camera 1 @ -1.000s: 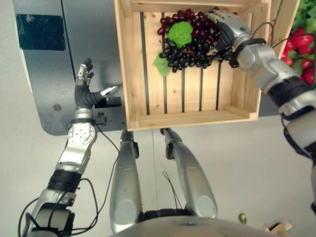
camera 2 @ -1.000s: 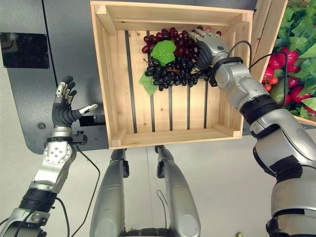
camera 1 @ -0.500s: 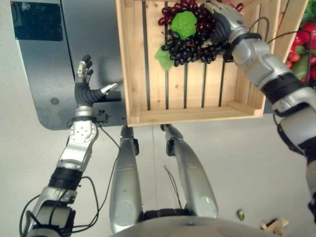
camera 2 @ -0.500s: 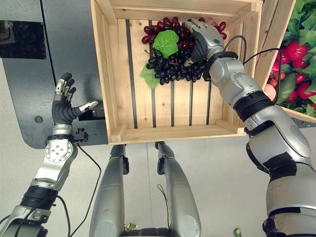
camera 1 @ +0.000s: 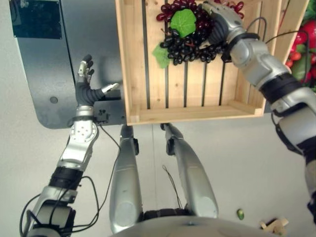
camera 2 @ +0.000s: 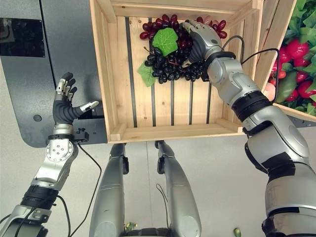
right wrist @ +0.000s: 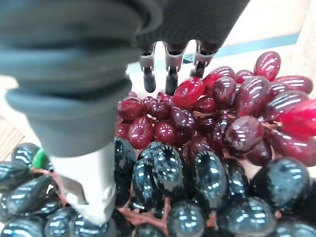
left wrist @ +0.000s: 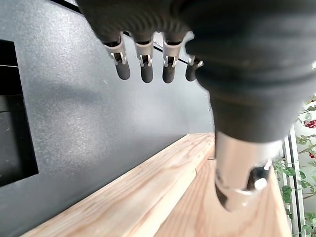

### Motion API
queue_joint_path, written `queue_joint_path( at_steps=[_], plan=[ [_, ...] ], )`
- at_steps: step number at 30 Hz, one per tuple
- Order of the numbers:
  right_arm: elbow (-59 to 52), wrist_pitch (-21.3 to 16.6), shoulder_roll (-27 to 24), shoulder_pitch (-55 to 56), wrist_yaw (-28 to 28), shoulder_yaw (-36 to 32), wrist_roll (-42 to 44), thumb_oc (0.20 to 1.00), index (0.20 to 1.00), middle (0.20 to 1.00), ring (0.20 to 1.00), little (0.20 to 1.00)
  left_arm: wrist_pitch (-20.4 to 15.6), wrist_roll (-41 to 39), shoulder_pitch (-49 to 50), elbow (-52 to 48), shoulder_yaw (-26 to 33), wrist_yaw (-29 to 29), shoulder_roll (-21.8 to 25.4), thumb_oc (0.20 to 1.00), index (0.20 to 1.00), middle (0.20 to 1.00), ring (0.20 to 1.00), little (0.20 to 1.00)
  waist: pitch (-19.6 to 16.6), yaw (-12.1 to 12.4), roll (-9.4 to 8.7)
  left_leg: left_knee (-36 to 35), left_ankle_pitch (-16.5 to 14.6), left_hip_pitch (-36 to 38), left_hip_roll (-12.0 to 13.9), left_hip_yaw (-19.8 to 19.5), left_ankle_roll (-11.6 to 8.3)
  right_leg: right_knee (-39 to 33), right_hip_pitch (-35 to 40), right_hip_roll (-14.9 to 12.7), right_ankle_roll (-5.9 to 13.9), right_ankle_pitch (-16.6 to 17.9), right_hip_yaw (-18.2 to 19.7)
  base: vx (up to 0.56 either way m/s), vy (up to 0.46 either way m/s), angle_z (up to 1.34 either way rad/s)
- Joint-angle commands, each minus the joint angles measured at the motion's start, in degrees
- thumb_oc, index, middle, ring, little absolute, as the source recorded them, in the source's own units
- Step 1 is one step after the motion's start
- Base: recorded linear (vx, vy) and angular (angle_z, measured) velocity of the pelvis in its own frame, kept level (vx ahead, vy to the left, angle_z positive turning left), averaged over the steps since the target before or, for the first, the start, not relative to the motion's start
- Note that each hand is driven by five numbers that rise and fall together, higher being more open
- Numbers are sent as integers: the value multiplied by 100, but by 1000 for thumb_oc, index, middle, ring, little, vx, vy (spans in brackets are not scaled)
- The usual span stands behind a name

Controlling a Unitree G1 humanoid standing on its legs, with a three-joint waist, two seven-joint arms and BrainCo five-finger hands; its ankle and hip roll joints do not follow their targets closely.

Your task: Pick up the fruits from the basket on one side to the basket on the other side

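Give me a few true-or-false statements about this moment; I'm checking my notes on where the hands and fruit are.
1. The right hand is over the grapes in the wooden crate. True.
2. The left hand holds a bunch of grapes. False: it holds nothing, fingers straight, beside the crate's outer wall.
3. The crate holds both red grapes and black grapes. True.
4. The grapes lie at the crate's near edge. False: they lie at its far end.
5. A green leaf lies on top of the grapes. True.
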Motion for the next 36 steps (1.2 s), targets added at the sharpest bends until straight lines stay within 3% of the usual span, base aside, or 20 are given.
queue_joint_path(
  at_steps=[1,9,15,18,24,36],
  plan=[
    [-274,-154,480,629,574,341,-49,1000,1000,1000,1000,1000,-175,114,5,-305,39,3,32,1000,1000,1000,1000,1000,-54,-53,22,195,-312,125,163,-153,-112,90,-41,-459,814,-196,180,0,0,0],
    [-736,-162,495,797,729,288,-135,1000,1000,1000,1000,1000,-142,153,-26,-284,67,-16,60,1000,1000,1000,1000,1000,-54,-91,-13,181,-268,71,168,-161,-114,76,-93,-476,819,-157,175,0,0,0],
    [-2435,-207,-144,1151,773,-303,-245,1000,1000,1000,1000,1000,-70,301,190,-434,391,5,172,1000,1000,1000,1000,1000,-54,-233,-198,169,-280,71,186,-166,-115,65,-70,-460,827,-170,163,-1,-3,1],
    [-3804,-350,-969,1806,827,-1072,-364,1000,1000,1000,1000,1000,-46,417,473,-681,674,-60,250,1000,1000,1000,1000,1000,-54,-351,-354,172,-342,121,207,-183,-109,96,-24,-445,844,-225,149,25,-24,5],
    [-5071,-507,-1684,2941,1006,-2163,-207,1000,1000,1000,1000,1000,-42,533,769,-967,953,-144,286,1000,1000,1000,1000,1000,-54,-467,-480,214,-373,108,218,-186,-103,128,-20,-445,857,-240,136,11,-8,6],
    [-6144,-730,-2148,4664,1134,-3713,230,1000,1000,1000,1000,1000,-49,674,1167,-1298,1258,-272,310,1000,1000,1000,1000,1000,-54,-570,-579,291,-415,87,211,-213,-97,159,-9,-423,874,-259,153,-1,0,1]
  ],
)
